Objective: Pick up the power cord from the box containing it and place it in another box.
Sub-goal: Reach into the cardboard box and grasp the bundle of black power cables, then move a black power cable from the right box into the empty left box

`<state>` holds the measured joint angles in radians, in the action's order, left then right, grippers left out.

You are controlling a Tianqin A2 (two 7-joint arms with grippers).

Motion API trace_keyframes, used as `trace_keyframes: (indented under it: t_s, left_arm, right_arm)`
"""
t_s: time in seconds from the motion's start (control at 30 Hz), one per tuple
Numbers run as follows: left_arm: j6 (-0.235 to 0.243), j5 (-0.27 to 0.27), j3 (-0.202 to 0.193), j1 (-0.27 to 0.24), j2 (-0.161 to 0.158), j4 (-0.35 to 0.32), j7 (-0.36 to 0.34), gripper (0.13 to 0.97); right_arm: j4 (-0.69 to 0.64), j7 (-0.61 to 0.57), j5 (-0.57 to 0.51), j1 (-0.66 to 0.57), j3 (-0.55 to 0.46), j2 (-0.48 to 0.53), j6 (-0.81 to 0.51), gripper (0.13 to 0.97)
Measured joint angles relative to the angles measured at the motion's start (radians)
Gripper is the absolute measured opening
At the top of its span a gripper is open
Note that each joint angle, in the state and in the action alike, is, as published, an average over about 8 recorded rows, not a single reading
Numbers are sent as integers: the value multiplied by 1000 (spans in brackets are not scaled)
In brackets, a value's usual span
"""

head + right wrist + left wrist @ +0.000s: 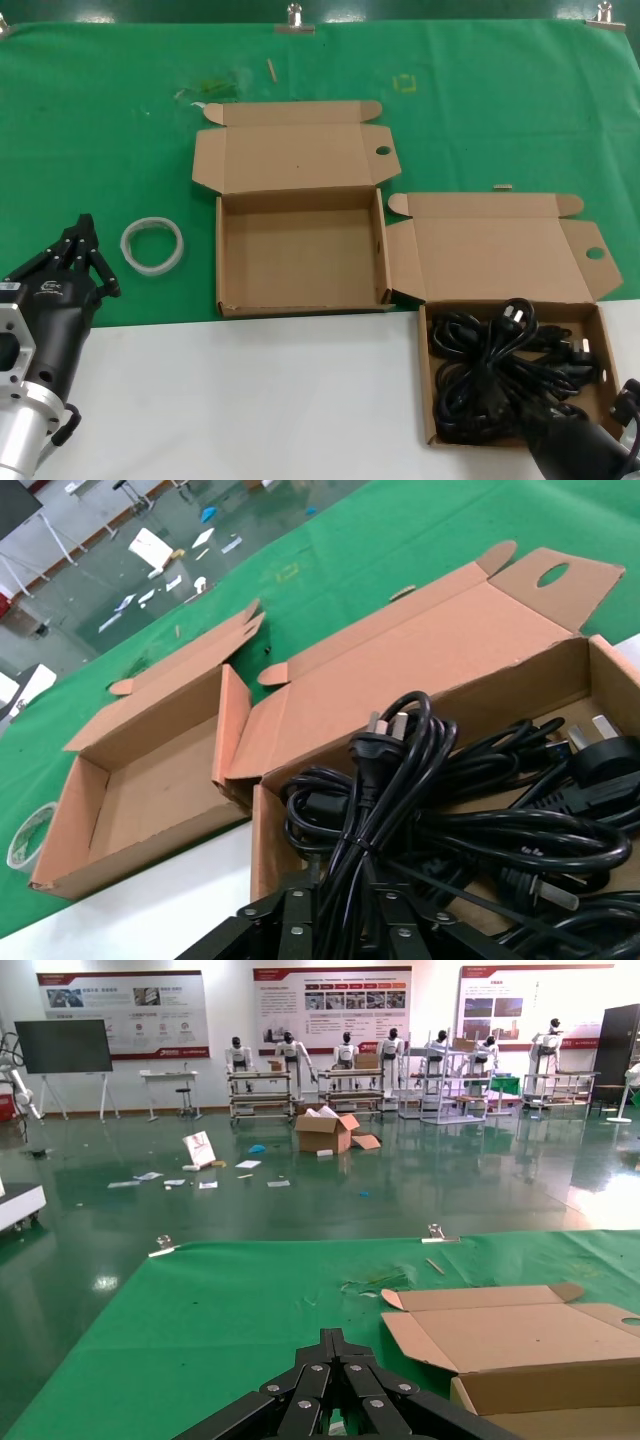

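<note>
Right gripper (pixel 340 920): lowest edge of head view, about 5 o'clock of the table; black fingers closing around a bundled power cord (pixel 385 780), which runs up out of the jaws in the right wrist view.
Step in hand: the pick, judged; grasp being made, cord still within its box, transfer not yet done.
Next move calls for: a straight lift high enough to clear the box wall and shake loose neighbouring cords, then travel toward 10 o'clock to the empty box.
Power cord: thin black rubber, glossy, looped; chunky moulded plug with bright metal pins at the top of the bundle.
Box containing it (pixel 428 400): shallow brown corrugated card, matte, lid open, side flap splayed toward the other box; holds a tangle of similar black cords.
Left gripper (pixel 88 255): parked at 8 o'clock, fingers drawn to a narrow tip, holding nothing.
Tape ring (pixel 152 243): translucent white hoop, just beside left gripper.
Another box (pixel 300 305): centre, upright sides, bare inside, lid back at 12 o'clock.
Table cloth (pixel 480 110): green felt-like, clipped at far edge.
</note>
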<state>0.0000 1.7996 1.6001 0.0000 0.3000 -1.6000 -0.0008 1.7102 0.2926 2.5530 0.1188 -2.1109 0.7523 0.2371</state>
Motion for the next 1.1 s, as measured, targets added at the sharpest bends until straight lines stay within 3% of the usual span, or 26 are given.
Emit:
trace_keyframes:
  t_s: [0.4,0.67,0.87,1.1]
  left_arm:
    - [0,0,0,0,0,0,0,140]
    - [0,0,0,0,0,0,0,140]
    - [0,0,0,0,0,0,0,140]
    - [0,0,0,0,0,0,0,140]
  right_arm:
    - [150,17,28,77,56,79,49,160]
    - [286,3,28,116,97,135,84,148]
    - [279,-110,11,-27,13,120,75,146]
    - [46,-390,49,-338,-161,-37,-2,146]
